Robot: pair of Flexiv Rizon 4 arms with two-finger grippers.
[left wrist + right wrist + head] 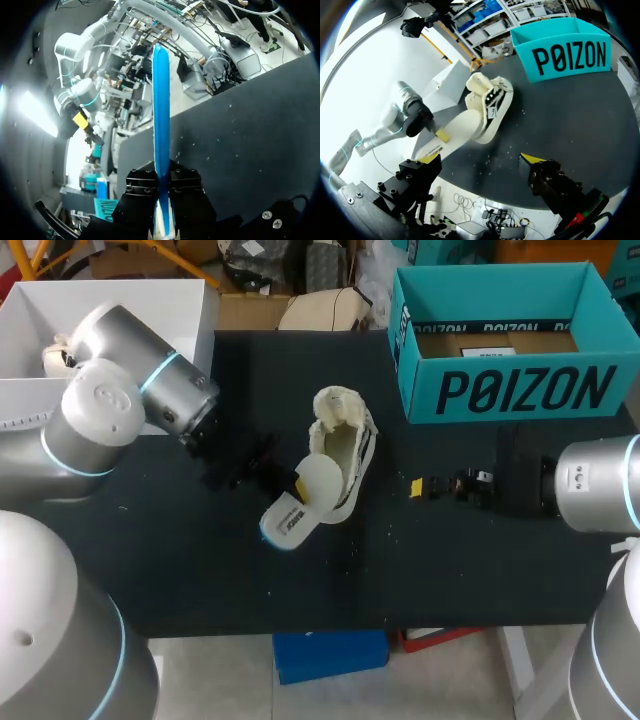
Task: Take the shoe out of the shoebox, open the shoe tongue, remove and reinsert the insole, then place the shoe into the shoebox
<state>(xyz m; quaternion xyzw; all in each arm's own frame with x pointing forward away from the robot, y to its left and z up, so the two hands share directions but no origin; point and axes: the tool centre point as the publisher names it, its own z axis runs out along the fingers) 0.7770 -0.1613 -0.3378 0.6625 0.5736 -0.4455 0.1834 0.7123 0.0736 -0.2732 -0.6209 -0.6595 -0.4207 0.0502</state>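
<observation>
The left gripper [290, 485] is clenching the insole [291, 514] just left of centre, its far end touching the shoe [345, 445]. The right gripper [480, 160] is hanging released at middle right over the dark surface [200, 560]. The shoebox [510, 390] is sitting upper right.

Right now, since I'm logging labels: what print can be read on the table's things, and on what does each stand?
shoebox: large dark brand lettering across its front wall, not quoted here.
sticker inside the shoebox: too small to read.
insole: dark print near its end, too blurred.
shoe: none readable.
</observation>
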